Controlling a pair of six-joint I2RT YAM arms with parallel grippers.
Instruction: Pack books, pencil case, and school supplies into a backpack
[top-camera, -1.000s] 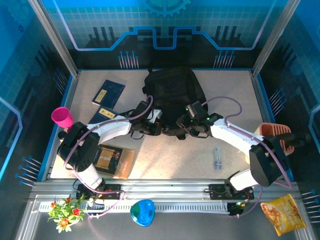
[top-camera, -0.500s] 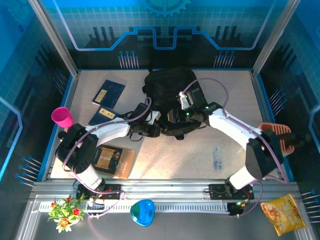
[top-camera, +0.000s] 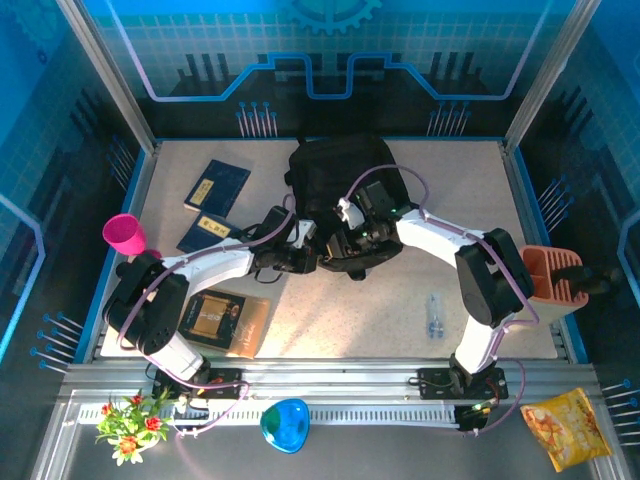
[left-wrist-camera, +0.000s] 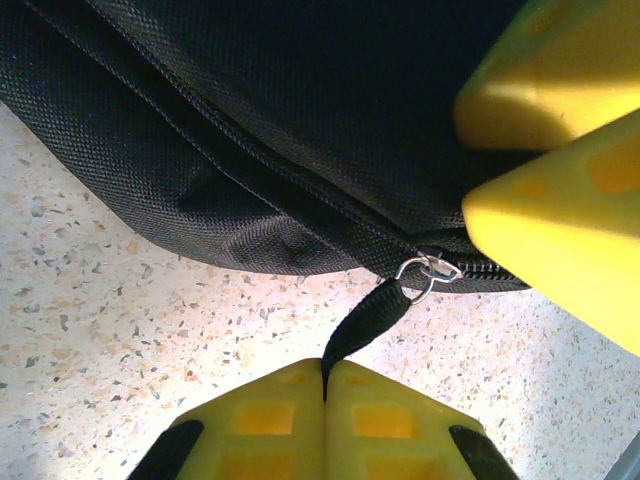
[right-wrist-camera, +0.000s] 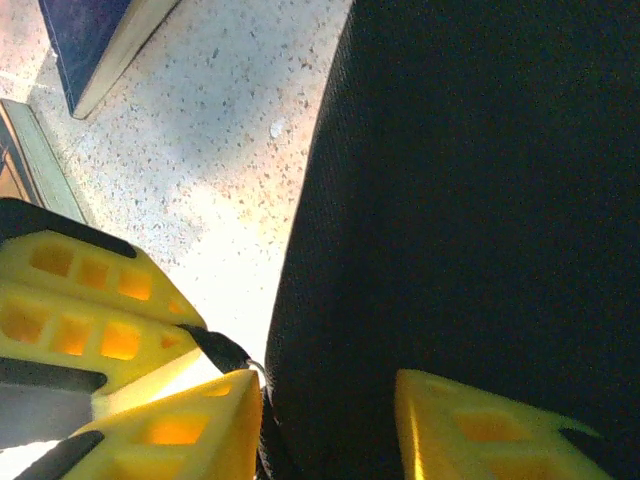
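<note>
The black backpack lies at the back middle of the table. My left gripper is shut on the black zipper pull strap at the backpack's near edge. The strap runs taut up to a metal ring on the zipper. My right gripper stands open just beside it, its yellow fingers straddling a fold of backpack fabric. Two navy books lie left of the backpack. A black-and-tan book lies near the left arm's base.
A pink cup stands at the left edge. An orange holder sits at the right edge, with a small clear item on the table to the left of it. A corner of a navy book shows beyond the backpack.
My right gripper has swung left across the backpack's near edge, ending next to the left gripper, and its jaws have narrowed. The left gripper has stayed shut on the pull strap.
</note>
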